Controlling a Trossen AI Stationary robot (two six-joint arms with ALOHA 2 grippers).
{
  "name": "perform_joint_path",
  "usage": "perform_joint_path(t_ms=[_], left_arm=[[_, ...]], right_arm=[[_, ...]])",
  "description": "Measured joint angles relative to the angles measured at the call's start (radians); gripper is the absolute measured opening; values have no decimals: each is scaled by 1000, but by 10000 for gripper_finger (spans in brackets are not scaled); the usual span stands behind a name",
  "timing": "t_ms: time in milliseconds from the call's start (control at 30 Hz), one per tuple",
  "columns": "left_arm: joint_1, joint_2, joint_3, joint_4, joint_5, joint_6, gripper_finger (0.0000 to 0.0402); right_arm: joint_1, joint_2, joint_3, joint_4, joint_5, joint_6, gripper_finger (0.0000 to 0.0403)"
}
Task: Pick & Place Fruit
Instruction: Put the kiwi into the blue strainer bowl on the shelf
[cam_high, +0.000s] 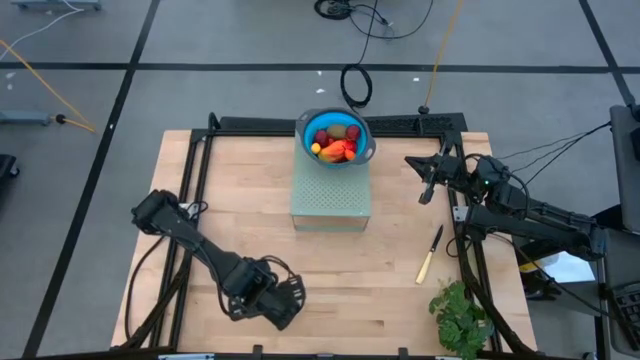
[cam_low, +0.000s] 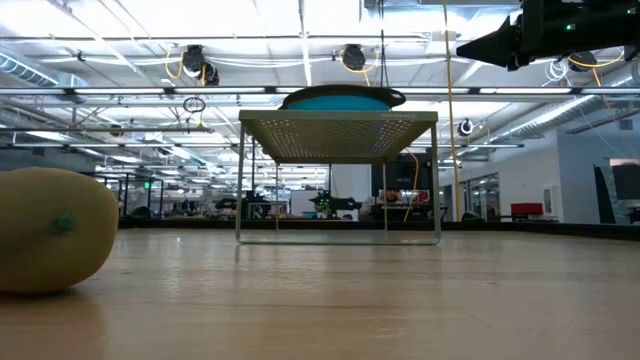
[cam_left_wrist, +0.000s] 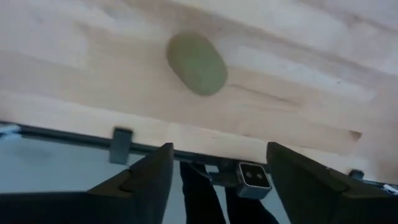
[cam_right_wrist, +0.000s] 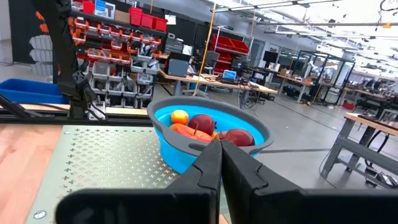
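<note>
Left hand (cam_left_wrist: 214, 171) w/ fingers apart, nothing held, above brownish-green oval fruit (cam_left_wrist: 196, 63) lying on desk (cam_high: 250, 200) near front-left edge; prob light, stiff, smooth, may roll, so grip across short middle.

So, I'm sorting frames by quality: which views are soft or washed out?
Left wrist view: blurred throughout, the oval fruit a soft smudge. Low view: the same fruit looms close and out of focus, ceiling lights glaring white. Right wrist view: the blue bowl reads sharp. High view: evenly lit.
</note>
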Motion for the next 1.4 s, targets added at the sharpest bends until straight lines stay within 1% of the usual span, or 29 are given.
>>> perform_joint_path(t_ms=[100,300,500,700,1100,1167,1267,1400], left_arm=[[-13,0,-51,83,2,-20,287],[-18,0,-142,220,54,-27,343],[-16,0,-194,229,54,-33,373],[-12,0,-246,235,62,-28,374],[17,0,-310,256,61,-26,350],[17,0,-310,256,46,-29,349],[15,0,-310,259,-11,-30,352],[15,0,-310,259,-16,-28,358]], right_arm=[[0,0,0,0,1,-11,4],[0,0,0,0,2,-97,4],[0,0,0,0,2,-98,4],[0,0,0,0,2,-97,4],[0,0,0,0,2,-95,4],[0,0,0,0,2,-95,4],[0,0,0,0,2,-95,4],[0,0,0,0,2,-95,4]])
